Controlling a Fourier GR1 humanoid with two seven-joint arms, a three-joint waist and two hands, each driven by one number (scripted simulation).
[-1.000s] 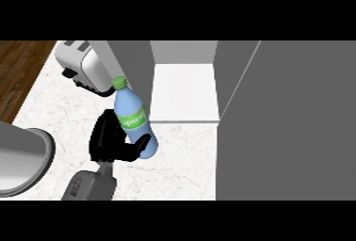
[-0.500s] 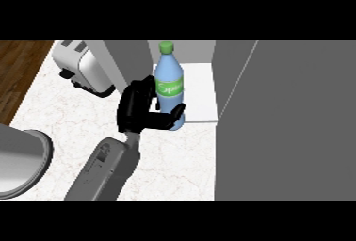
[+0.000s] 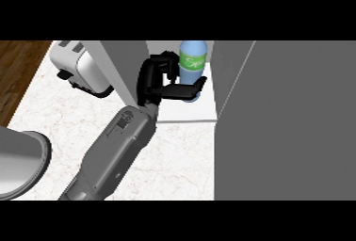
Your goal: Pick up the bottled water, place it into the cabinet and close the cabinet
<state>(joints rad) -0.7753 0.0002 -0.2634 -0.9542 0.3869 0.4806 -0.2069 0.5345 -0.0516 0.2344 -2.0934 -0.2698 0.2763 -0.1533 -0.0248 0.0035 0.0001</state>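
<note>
The bottled water [image 3: 192,60] is blue with a green label and stands upright over the white shelf [image 3: 182,112] inside the open cabinet. My left hand [image 3: 151,81] is shut on it from the left, with the thumb [image 3: 186,89] curled across its lower part and the fingers round its far side. The bottle's base shows just below the thumb, but I cannot tell whether it rests on the shelf. The forearm [image 3: 115,150] reaches in from the lower left. The right hand does not show.
The cabinet's grey door [image 3: 288,122] stands open at the right, filling that side. Its left wall [image 3: 125,66] rises just beside my hand. A white toaster [image 3: 80,70] sits at the back left, and a grey round vessel [image 3: 20,164] at the lower left on the marble counter [image 3: 181,160].
My left hand has carried the bottle away from the counter beside the toaster, forward and to the right, into the cabinet opening over the white shelf.
</note>
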